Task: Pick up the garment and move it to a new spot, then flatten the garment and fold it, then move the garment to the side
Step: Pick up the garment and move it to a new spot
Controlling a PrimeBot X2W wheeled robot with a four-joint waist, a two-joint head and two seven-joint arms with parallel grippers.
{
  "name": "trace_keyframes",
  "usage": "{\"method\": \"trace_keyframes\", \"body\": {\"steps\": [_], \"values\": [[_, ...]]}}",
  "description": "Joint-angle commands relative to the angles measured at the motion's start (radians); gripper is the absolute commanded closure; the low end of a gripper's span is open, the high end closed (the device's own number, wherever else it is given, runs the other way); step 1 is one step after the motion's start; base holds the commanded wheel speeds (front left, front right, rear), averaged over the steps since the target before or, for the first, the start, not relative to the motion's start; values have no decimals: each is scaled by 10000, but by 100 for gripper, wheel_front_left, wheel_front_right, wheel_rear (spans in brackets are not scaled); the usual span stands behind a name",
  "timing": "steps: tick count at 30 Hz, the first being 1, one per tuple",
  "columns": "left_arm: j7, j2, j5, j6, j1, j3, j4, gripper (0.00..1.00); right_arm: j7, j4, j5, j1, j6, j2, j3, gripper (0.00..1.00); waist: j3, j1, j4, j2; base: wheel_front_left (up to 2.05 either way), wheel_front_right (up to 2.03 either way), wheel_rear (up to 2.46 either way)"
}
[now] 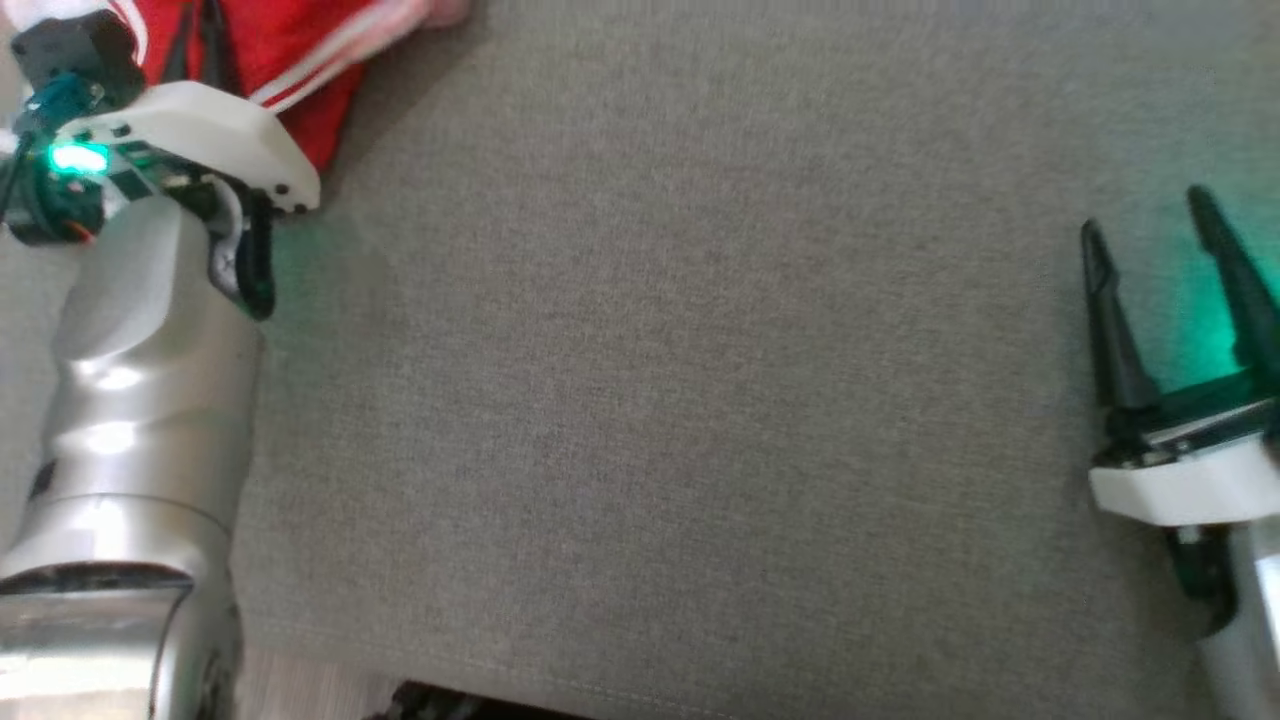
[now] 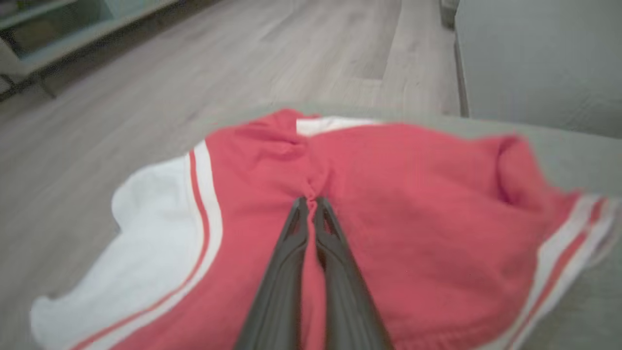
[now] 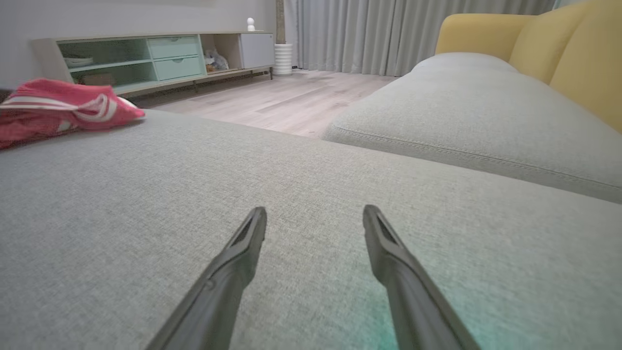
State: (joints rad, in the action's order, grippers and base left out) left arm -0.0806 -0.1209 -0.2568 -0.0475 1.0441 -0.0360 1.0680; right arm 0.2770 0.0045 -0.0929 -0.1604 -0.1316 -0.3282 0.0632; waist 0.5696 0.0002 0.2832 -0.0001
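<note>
Left wrist view: left pincer [image 2: 311, 200] pinches garment [image 2: 413, 218] at cushion [image 2: 583, 316] edge; right pincer [image 3: 315, 211] apart.

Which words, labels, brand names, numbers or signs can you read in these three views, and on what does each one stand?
No text can be read in any view.
The garment shows red cloth with white panels and stripes, with no print or label in sight.
The grey cushion is plain.
The things in the cabinet are too small to show any lettering.

Silvery forearm [image 1: 140, 400], white wrist shell [image 1: 215, 135] with a green light [image 1: 78, 157], perhaps teal cabling [image 1: 55, 98], dark tapered jaws.
</note>
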Motion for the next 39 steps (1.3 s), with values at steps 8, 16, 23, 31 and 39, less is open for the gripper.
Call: {"method": "trace_keyframes", "body": {"steps": [8,16,23,31,39], "values": [[-1064,-894,596,-441,546,-677,-1805,100,-152,1059,-192,816,9,1247,733,0,-3095,-2,-1186,1,0,0,0],[104,-768,295,-756,-385,-1521,-4735,100,-152,1426,-270,1672,9,2097,1075,0,-5058,-2,-3019,1,0,0,0],[1730,-416,-421,-809,-2013,-2458,-8035,100,-152,1273,-288,2015,9,2430,1237,0,-5378,-2,-4583,1,0,0,0],[1482,126,-254,-605,-4291,-3672,-8890,100,-152,1181,-488,1615,9,2619,1498,0,-4236,-2,-5769,1,0,0,0],[-439,365,442,-495,-5083,-4694,-6156,81,-152,1308,-655,968,9,2741,1819,0,-3078,-2,-6007,1,0,0,0]]}}
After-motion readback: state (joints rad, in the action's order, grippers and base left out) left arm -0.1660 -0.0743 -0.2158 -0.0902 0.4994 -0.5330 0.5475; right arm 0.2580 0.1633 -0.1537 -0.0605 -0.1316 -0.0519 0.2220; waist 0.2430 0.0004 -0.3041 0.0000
